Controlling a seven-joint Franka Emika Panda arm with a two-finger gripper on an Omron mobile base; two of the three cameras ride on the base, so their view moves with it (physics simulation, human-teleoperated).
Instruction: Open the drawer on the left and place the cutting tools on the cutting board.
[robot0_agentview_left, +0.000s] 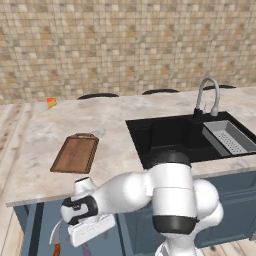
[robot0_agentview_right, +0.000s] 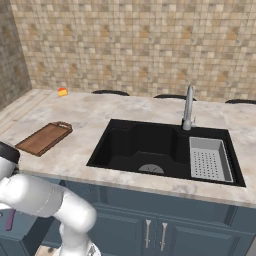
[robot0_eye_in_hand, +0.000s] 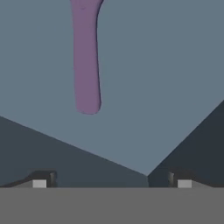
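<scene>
Just ahead of my gripper (robot0_eye_in_hand: 112, 183), up and a little left of centre in the hand view, I see the purple scissor-like tool (robot0_eye_in_hand: 86, 61) lying on the floor of the drawer (robot0_eye_in_hand: 166, 65), clear of both fingertips. My jaws stand wide and hold nothing. Beside my hand lies the knife (robot0_agentview_left: 56, 245).

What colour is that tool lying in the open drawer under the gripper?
Purple: the scissor-like tool shows best in the hand view.
</scene>
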